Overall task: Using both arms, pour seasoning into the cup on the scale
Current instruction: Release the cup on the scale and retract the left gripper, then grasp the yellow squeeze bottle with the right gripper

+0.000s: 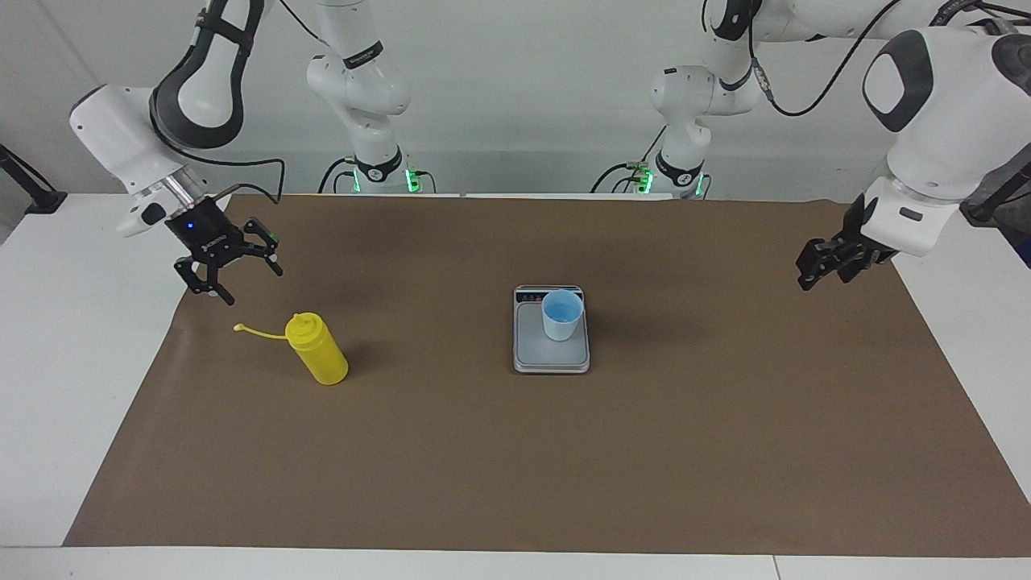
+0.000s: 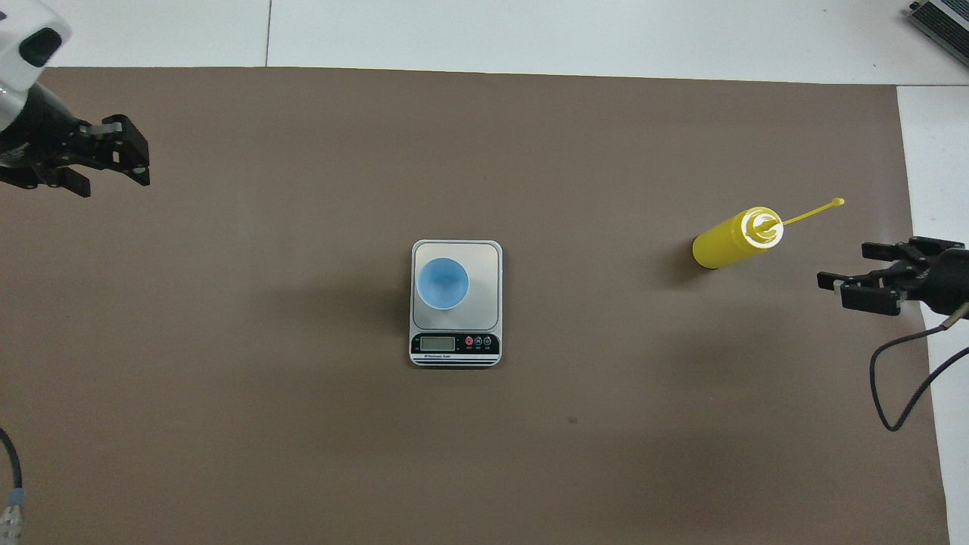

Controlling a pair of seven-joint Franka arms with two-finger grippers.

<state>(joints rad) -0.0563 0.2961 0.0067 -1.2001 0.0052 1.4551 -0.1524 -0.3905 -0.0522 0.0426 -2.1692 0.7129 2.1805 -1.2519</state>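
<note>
The little blue cup stands upright on the grey scale, in the middle of the brown paper mat. The cup sits near the middle of the plate. Nothing is touching it.

The right gripper hangs in the air over the edge of the mat at the right arm's end of the table. Its two fingers are spread wide and hold nothing. The yellow squeeze bottle stands just below and beside this gripper, not touching it. The bottle's thin cap strap sticks out sideways, almost under the fingers.

The left gripper is up over the mat's edge at the left arm's end, well apart from the cup and scale. It holds nothing. I cannot tell how far apart its fingers are.
</note>
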